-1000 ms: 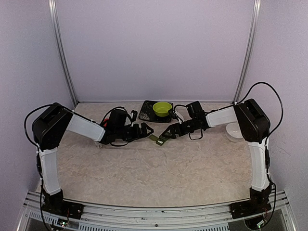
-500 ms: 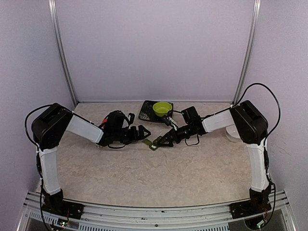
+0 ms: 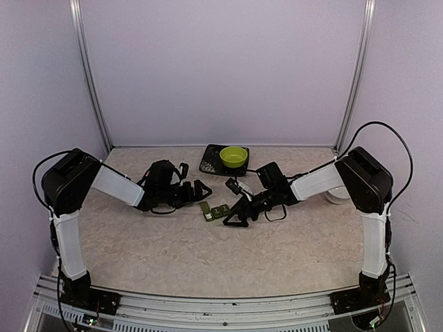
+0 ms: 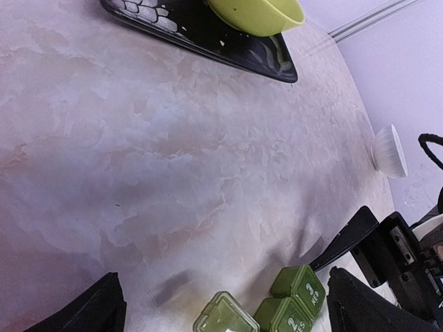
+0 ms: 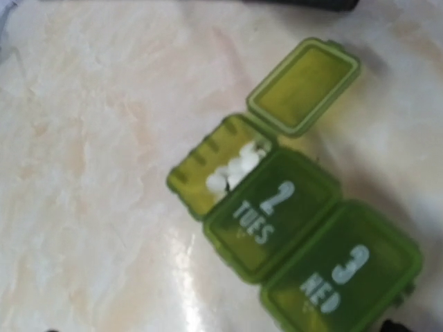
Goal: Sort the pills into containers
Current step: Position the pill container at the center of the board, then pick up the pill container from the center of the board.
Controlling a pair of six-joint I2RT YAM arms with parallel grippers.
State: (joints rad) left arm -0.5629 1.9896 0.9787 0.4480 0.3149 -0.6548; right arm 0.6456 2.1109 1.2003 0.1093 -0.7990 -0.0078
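Overhead, 2 wrist close-ups of containers [image 5: 277,218]

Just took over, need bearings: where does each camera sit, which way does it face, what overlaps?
Top external: high behind arm bases, looking down the marbled table; both arms, left gripper, right gripper.
Left wrist: low, facing the lime green bowl on black tray; own fingertips at bottom corners.
Right wrist: straight down on the green three-box pill container; its gripper barely shows.
Shared: all see that container.
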